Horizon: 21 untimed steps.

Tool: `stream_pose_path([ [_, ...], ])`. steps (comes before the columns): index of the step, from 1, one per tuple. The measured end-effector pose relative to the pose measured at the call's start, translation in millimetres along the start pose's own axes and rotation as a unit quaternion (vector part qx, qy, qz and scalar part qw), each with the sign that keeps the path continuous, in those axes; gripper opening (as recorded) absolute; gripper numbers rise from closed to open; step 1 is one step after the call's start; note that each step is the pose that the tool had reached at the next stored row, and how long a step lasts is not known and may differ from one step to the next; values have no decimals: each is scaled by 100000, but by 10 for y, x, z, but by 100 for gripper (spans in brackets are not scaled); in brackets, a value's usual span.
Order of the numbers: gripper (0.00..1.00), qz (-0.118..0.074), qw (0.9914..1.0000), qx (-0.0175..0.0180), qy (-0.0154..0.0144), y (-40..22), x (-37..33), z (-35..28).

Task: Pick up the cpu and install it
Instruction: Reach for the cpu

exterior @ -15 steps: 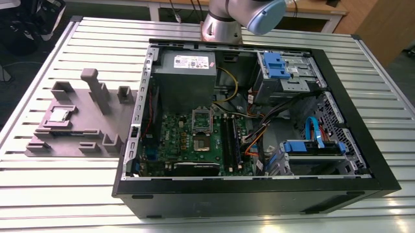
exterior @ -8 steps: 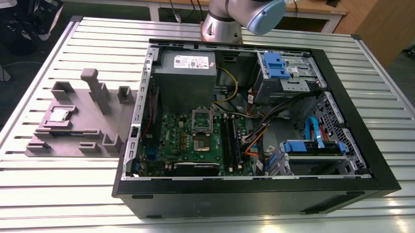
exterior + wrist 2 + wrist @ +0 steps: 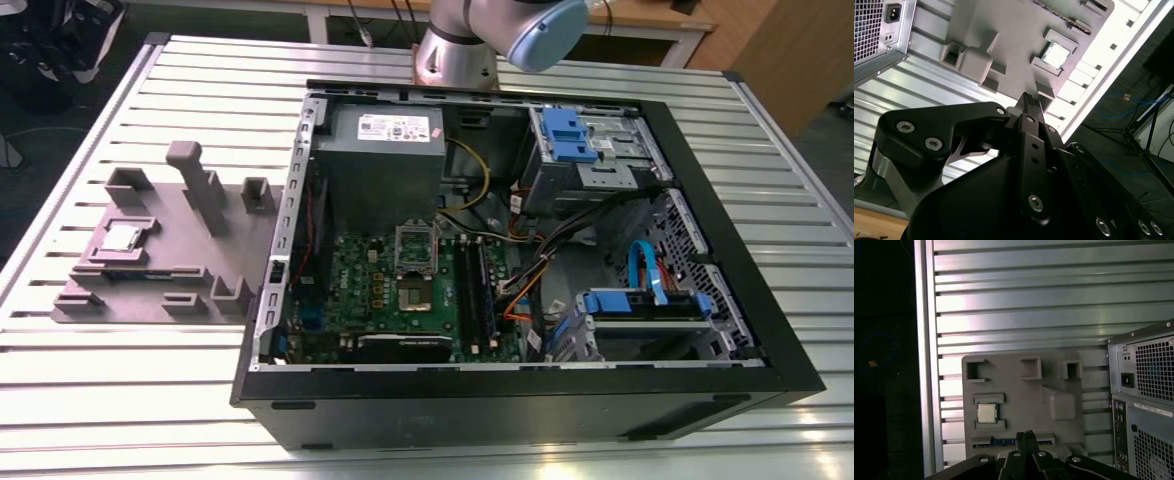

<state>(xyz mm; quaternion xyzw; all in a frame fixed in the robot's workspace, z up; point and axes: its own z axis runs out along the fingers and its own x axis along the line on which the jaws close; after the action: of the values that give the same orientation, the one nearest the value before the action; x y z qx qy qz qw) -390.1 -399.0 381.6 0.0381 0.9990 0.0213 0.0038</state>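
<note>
Plainly, cpu (image 3: 123, 237) sits in grey fixture (image 3: 134, 287) (slatted metal table (image 3: 134, 400) beneath).

Shiny metal cpu (image 3: 987, 413) — tray (image 3: 1019, 399) seemingly matt plastic.

The robot arm (image 3: 487, 35) is cut off at the exterior view's upper edge. In the first wrist view, the computer case (image 3: 1146, 405) and the gripper (image 3: 1026, 433) run past the frame's edge. In the second wrist view, the gripper's body hides part of the grey holder tray (image 3: 1004, 30).

Showing silver-grey on the cpu (image 3: 123, 237), matte grey on the holder (image 3: 134, 300), green on the motherboard (image 3: 387, 292), silver stripes across the table (image 3: 120, 400).
</note>
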Motion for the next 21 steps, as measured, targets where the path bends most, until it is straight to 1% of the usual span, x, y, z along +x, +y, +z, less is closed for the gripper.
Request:
stream_pose_path([
  [7, 11, 3, 100000, -1, -2, -1, 15, 0],
  [21, 11, 2, 100000, -1, -2, -6, 86, -1],
])
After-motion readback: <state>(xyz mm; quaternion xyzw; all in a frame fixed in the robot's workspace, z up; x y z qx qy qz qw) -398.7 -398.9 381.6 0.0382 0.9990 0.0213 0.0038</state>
